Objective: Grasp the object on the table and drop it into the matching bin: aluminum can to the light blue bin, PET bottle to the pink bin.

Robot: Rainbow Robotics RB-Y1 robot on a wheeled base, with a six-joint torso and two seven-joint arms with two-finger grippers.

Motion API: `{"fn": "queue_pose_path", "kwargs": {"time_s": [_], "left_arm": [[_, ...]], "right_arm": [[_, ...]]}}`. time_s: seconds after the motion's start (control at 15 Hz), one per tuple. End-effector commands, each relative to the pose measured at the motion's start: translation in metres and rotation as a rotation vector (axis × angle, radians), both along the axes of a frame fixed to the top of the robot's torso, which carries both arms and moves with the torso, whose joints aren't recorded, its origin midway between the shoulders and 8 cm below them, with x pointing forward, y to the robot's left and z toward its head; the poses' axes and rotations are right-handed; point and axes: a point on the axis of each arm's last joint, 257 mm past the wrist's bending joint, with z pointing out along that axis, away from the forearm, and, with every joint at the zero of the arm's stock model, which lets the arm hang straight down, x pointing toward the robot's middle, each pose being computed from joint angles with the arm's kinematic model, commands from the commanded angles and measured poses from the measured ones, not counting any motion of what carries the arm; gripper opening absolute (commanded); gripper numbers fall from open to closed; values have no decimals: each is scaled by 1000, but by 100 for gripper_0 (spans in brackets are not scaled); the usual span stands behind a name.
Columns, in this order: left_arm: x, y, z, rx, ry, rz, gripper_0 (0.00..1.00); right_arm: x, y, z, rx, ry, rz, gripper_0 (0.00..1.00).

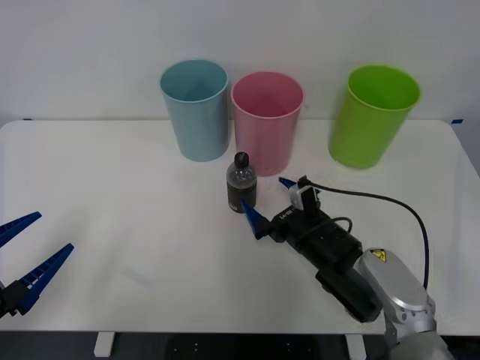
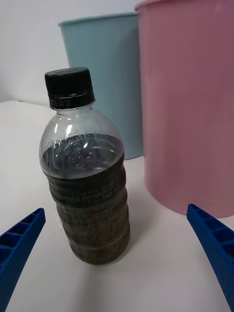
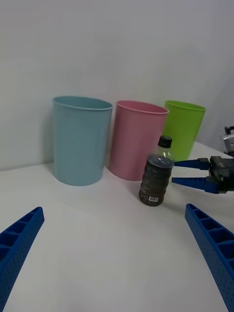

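Our left gripper (image 1: 26,259) waits spread at the table's (image 1: 135,225) near edge. Our right gripper (image 1: 268,202) reaches low, fingers spread to flank the upright PET bottle (image 1: 241,184), which stands just before the pink bin (image 1: 267,120), its destination.

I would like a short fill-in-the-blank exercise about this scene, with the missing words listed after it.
1. The PET bottle stands upright on the table and its cap is ____.
2. The bin right behind the bottle is the ____ bin.
3. The right gripper is beside the bottle with its fingers ____.
4. Between the light blue bin and the ____ green bin stands the pink one, while the left gripper waits at the table's near left edge.

Missing words: black; pink; open; lime
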Motion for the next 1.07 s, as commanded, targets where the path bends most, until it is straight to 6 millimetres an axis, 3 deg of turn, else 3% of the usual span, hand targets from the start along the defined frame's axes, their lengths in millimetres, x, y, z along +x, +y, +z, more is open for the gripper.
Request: {"fn": "queue_pose_path", "kwargs": {"time_s": [0.07, 0.33, 0.6, 1.07], "left_arm": [[0, 0, 0, 0, 0, 0, 100], [0, 0, 0, 0, 0, 0, 100], [0, 0, 0, 0, 0, 0, 100], [0, 0, 0, 0, 0, 0, 100]], "right_arm": [[4, 14, -6, -10, 11, 1, 100], [14, 32, -19, -34, 35, 19, 100], [25, 48, -19, -42, 42, 19, 100], [34, 55, -15, -54, 34, 17, 100]]}}
